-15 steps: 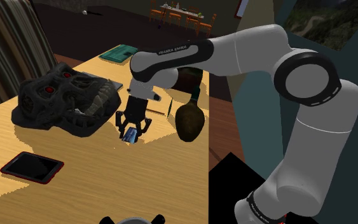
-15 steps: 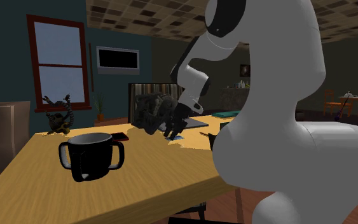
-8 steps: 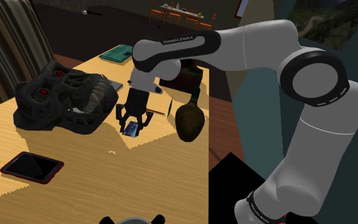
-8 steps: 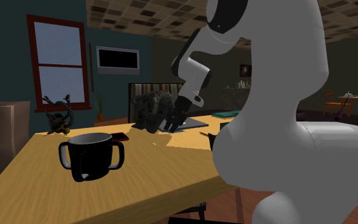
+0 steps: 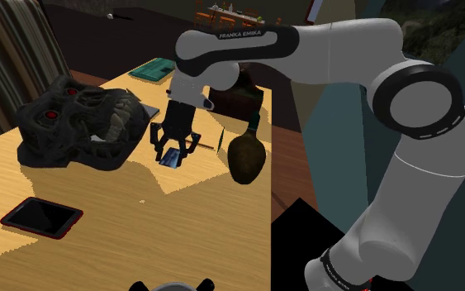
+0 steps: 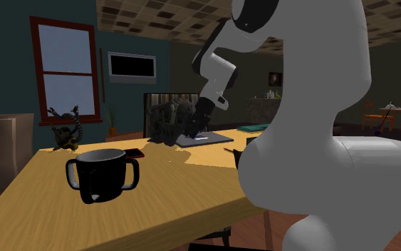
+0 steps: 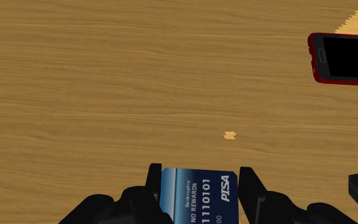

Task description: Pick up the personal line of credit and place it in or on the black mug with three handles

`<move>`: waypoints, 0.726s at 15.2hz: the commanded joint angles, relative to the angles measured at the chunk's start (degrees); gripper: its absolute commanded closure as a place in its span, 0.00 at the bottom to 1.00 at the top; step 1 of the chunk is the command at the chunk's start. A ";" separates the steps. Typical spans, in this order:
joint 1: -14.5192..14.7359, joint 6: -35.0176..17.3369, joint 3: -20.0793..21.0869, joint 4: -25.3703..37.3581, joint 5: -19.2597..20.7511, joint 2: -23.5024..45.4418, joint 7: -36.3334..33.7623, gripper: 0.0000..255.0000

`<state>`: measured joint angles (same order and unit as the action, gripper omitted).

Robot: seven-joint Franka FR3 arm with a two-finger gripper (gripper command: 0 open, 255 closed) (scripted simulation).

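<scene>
Holding blue card (image 7: pixel 199 198) in gripper (image 7: pixel 199 178), jaws shut across its short width, long axis running straight out of them, just above table (image 5: pixel 123 240) beside skull mask (image 5: pixel 78 124); likely needs hauling stand-ward to black mug (image 6: pixel 102 175), well apart.

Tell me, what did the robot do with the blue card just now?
The gripper, still shut on the blue card, lifted it higher above the table. The black mug and red-edged phone stayed put; the dark skull mask shifted.
</scene>
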<state>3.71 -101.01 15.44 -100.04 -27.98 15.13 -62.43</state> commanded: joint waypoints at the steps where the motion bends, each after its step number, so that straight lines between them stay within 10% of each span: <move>1: -0.06 1.24 0.02 1.45 0.04 -0.29 -0.58 1.00; 11: -0.38 7.51 0.04 7.02 0.12 -1.67 -3.56 1.00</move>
<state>3.37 -94.09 15.46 -93.50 -27.80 13.73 -65.73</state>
